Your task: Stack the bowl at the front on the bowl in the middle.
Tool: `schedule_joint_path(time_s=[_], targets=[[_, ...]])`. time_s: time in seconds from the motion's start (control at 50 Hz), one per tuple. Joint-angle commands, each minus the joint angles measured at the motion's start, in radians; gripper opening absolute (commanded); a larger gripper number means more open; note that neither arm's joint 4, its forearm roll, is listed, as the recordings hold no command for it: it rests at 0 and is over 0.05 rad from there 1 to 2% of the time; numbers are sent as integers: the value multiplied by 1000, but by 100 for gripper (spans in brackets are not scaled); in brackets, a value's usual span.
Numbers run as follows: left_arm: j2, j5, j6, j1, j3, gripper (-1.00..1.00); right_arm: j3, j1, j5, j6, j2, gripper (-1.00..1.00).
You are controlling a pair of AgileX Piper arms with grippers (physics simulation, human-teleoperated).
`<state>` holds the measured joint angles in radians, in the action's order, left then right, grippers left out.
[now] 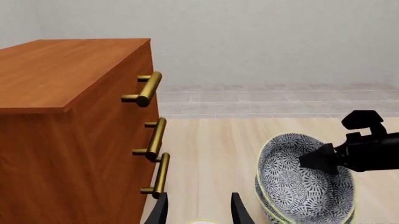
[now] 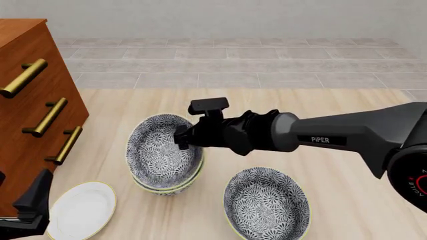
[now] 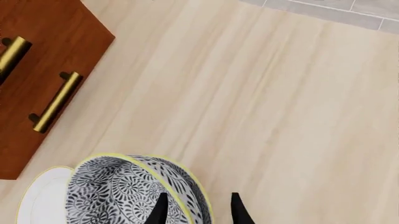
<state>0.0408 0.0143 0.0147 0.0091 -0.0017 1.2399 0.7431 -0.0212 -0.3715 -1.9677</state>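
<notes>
Left of centre, the bowl at the front (image 2: 160, 150) (image 1: 299, 182) (image 3: 118, 196) lies tilted inside the bowl in the middle (image 2: 167, 187) (image 1: 265, 205). Both have a blue-grey floral pattern and a pale-yellow rim. My right gripper (image 2: 180, 140) (image 3: 198, 210) (image 1: 311, 161) is open, and its fingers straddle the tilted bowl's right rim, one inside and one outside. At the near left my left gripper (image 2: 30, 205) (image 1: 199, 212) is open and empty, low beside the dresser.
A third look-alike bowl (image 2: 267, 205) stands at the front right. A flat white plate (image 2: 80, 210) (image 3: 40, 196) lies at the front left by my left gripper. A wooden dresser (image 2: 27, 100) (image 1: 62, 116) with brass handles (image 2: 43, 117) fills the left side.
</notes>
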Motion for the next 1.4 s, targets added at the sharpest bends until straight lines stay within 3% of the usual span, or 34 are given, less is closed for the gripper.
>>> schedule_joint_path(time_s=[0.02, 0.18, 0.52, 0.8, 1.22, 1.4], targets=[[-40, 32, 0, 3, 1, 100, -15, 8, -17, 19, 33, 100], [-33, 28, -14, 13, 1, 100, 27, -2, -48, 57, 89, 100], [93, -96, -15, 14, 1, 100, 44, 7, -95, 61, 193, 100], [28, -30, -15, 15, 1, 100, 49, 12, -120, 53, 281, 100], [94, -93, -18, 10, 1, 100, 47, 7, -118, 48, 346, 100], [93, -91, -16, 8, 1, 100, 25, 5, -124, 70, 457, 100]])
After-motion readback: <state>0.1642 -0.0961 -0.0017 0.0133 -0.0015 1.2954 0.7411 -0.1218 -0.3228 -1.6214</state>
